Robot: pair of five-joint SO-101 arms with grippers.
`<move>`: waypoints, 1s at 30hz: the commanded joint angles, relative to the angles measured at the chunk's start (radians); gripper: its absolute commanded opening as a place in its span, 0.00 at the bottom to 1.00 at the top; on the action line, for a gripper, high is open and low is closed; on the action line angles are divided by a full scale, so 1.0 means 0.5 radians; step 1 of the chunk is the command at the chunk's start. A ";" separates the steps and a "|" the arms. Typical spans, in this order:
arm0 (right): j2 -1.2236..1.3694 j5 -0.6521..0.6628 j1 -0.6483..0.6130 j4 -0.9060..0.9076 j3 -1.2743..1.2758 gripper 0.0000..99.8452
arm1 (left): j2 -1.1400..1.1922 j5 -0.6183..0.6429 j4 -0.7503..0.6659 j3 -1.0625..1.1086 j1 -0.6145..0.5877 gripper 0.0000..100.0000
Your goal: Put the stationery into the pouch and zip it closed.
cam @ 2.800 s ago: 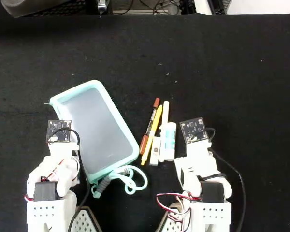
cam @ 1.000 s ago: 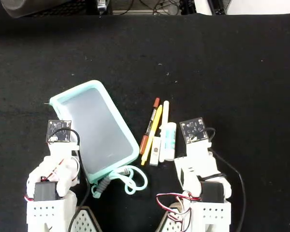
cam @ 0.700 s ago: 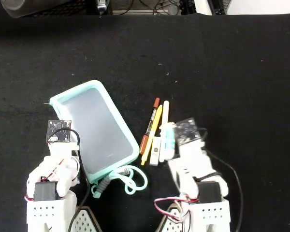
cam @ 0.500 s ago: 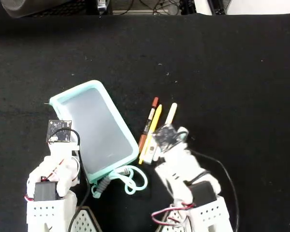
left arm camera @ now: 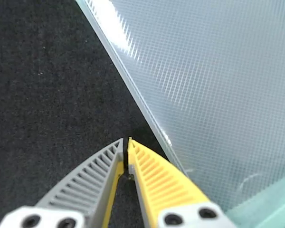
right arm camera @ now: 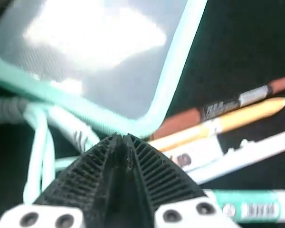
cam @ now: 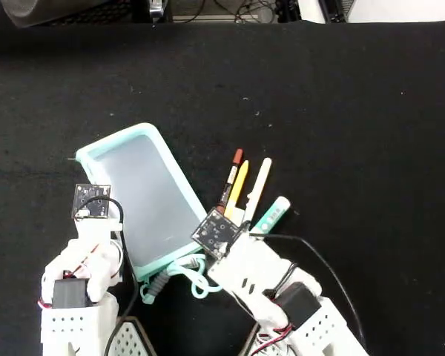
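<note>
Mint-trimmed mesh pouch (cam: 144, 196) lies flat on the black worktop (cam: 334, 111), with the stationery fanned out just to its right.
A brown pen (cam: 231, 178), a yellow pen (cam: 237, 182), a white pen (cam: 259, 182) and a green-and-white marker (cam: 273, 215) lie side by side outside the pouch. The right fingers (right arm camera: 147, 164) hang over the pouch's near right corner, beside its looped cord (right arm camera: 42, 147), pressed together and holding nothing. The left fingers (left arm camera: 154, 168) sit by the pouch's near left edge, likewise closed and empty.
</note>
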 commanded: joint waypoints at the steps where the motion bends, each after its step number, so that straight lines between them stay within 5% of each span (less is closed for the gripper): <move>1: -0.137 0.000 -0.028 -0.147 0.002 0.02 | -0.006 0.012 0.003 0.026 0.023 0.03; 5: -0.137 0.000 -0.064 -0.132 -0.005 0.02 | -0.006 0.012 0.003 0.026 0.023 0.03; 10: -0.137 0.000 -0.454 0.009 -0.097 0.03 | -0.006 0.012 0.003 0.026 0.023 0.03; 16: -0.133 -0.018 -0.635 0.000 -0.017 0.25 | -0.006 0.012 0.003 0.026 0.023 0.03; 21: -0.133 -0.018 -0.789 -0.025 0.002 0.17 | -0.006 0.012 0.003 0.026 0.023 0.03; 26: -0.133 -0.006 -0.755 -0.018 -0.054 0.16 | -0.006 0.012 0.003 0.026 0.023 0.03; 30: -0.140 -0.003 -0.451 -0.129 -0.103 0.16 | -0.006 0.012 0.003 0.026 0.023 0.03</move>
